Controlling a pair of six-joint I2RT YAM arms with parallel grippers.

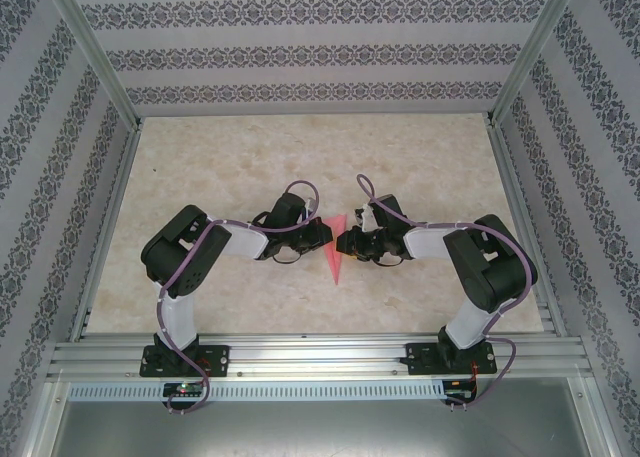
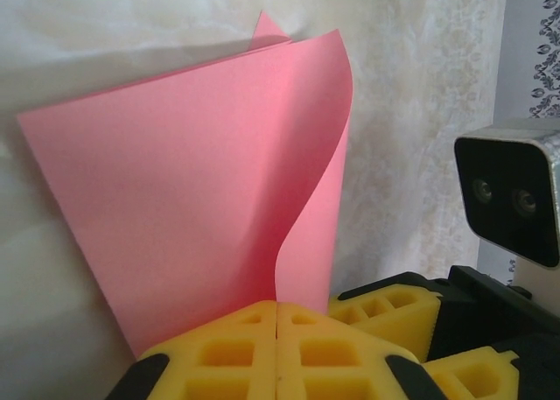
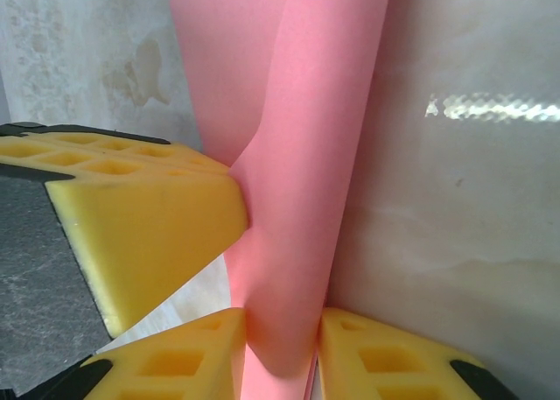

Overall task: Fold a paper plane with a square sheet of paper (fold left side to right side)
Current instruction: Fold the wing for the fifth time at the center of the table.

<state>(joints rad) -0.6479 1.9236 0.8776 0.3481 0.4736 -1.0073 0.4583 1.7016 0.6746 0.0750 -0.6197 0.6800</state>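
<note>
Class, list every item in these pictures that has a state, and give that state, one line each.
pink paper: folded over in layers, front layer curling loose, not pressed flat.
left claw: shut on the pink paper's edge.
right claw: closed on the pink paper, which fills the gap between its fingers.

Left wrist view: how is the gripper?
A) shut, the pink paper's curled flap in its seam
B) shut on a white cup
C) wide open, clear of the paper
A: the left gripper has its fingers pressed together, and the pink paper curls down into their seam.
</note>
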